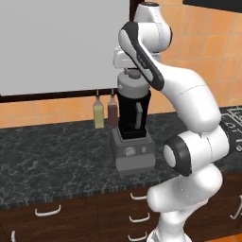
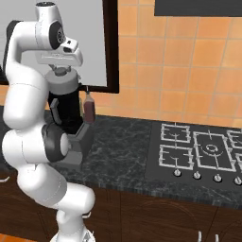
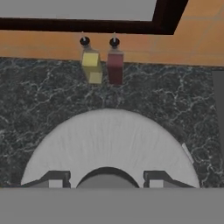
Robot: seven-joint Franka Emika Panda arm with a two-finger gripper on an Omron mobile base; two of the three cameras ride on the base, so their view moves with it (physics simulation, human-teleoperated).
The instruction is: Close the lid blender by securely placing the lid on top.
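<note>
The light-grey round lid (image 1: 133, 86) sits at the mouth of the blender (image 1: 131, 116), a black jar with a side handle on a grey boxy base. My gripper (image 1: 134, 73) points straight down over it, its fingers on either side of the lid's raised knob. In the hand view the lid (image 3: 109, 140) spreads wide below the gripper (image 3: 107, 180), and the knob fits between the two fingertips (image 3: 54, 179). From the right, the lid (image 2: 64, 84) caps the blender (image 2: 66, 111) under the gripper (image 2: 60, 72). I cannot tell whether the lid is fully seated.
A yellowish bottle (image 1: 98, 114) and a dark-red bottle (image 1: 112, 112) stand against the tiled wall just behind and left of the blender. A gas hob (image 2: 203, 151) lies in the counter to the right. Drawer handles (image 1: 47, 211) line the counter's front edge.
</note>
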